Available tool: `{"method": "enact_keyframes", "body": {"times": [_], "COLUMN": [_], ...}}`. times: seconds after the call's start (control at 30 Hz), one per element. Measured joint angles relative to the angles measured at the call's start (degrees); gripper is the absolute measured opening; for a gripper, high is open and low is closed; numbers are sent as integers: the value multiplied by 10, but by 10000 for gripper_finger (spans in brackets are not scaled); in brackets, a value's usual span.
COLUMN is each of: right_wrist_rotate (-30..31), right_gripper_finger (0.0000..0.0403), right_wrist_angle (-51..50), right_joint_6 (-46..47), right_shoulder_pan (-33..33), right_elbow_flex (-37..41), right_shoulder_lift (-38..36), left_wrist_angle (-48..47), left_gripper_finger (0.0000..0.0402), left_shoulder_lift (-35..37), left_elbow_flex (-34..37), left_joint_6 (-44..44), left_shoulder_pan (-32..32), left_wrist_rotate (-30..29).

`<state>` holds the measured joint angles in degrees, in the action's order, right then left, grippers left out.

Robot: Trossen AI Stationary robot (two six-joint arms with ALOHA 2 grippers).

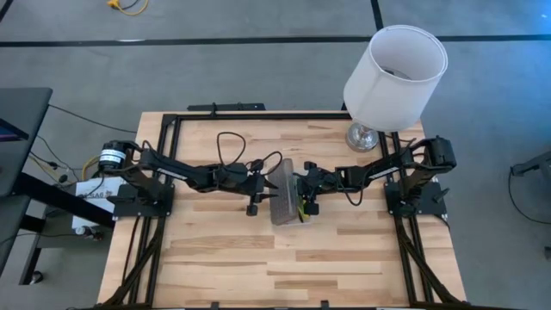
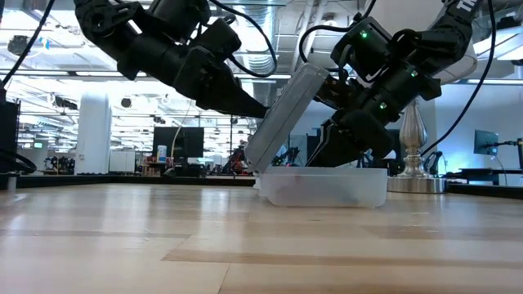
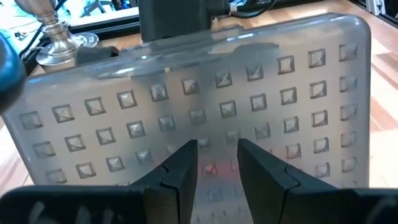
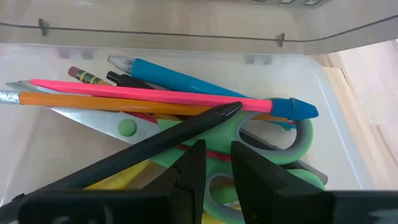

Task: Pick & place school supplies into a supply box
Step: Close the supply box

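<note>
The supply box (image 2: 323, 186), a clear flat case, sits mid-table. Its grey grid-textured lid (image 2: 286, 118) stands tilted on the box's left edge, its top leaning over the box toward the right arm. Inside lie school supplies: a pink pencil (image 4: 155, 96), an orange pencil (image 4: 93, 102), a blue marker (image 4: 180, 78), a dark pen (image 4: 155, 143) and green-handled scissors (image 4: 273, 140). My left gripper (image 3: 217, 165) stands against the lid's outer face, its fingers a little apart. My right gripper (image 4: 217, 158) reaches under the lid over the supplies, with a narrow gap and nothing between its fingers. My left gripper meets the lid's outer grid face (image 3: 217, 134) with its fingertips (image 2: 261, 110), about halfway up the lid. It comes from the table's left, slanting a little downward. Nothing is pinched between the fingers. The lid stays tilted, its lower edge on the box.
A white lampshade (image 1: 394, 77) on a metal lamp foot (image 2: 413, 163) stands at the table's far right corner, behind the right arm. Bare wooden tabletop (image 1: 224, 258) stretches toward the near edge. Black frame rails (image 1: 215, 112) run along the table's sides.
</note>
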<state>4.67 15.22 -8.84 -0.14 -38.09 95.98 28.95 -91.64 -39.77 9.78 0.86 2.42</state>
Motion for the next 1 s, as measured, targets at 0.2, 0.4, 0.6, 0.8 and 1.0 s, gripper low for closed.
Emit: {"method": "enact_keyframes", "body": {"times": [0.2, 0.4, 0.6, 0.8, 1.0], "right_wrist_rotate": [0, 0, 60, 170, 196], "right_gripper_finger": [71, 71, 71, 71, 71], "right_wrist_angle": [-25, -80, -207, -330, -319], "right_joint_6": [-6, -11, 28, 88, 84], "right_shoulder_pan": [5, 23, 34, 48, 73], "right_elbow_flex": [-11, -24, -23, -23, -23], "right_shoulder_lift": [-11, -73, -144, -200, -250], "left_wrist_angle": [-8, -20, -23, -23, -25], "left_gripper_finger": [109, 109, 110, 110, 110], "left_shoulder_lift": [0, 0, 0, 0, 0], "left_elbow_flex": [0, 0, 0, 0, 0], "left_joint_6": [1, 3, 5, 6, 6], "left_shoulder_pan": [0, 0, 0, 0, 0], "left_wrist_rotate": [0, -3, -12, -15, -16]}}
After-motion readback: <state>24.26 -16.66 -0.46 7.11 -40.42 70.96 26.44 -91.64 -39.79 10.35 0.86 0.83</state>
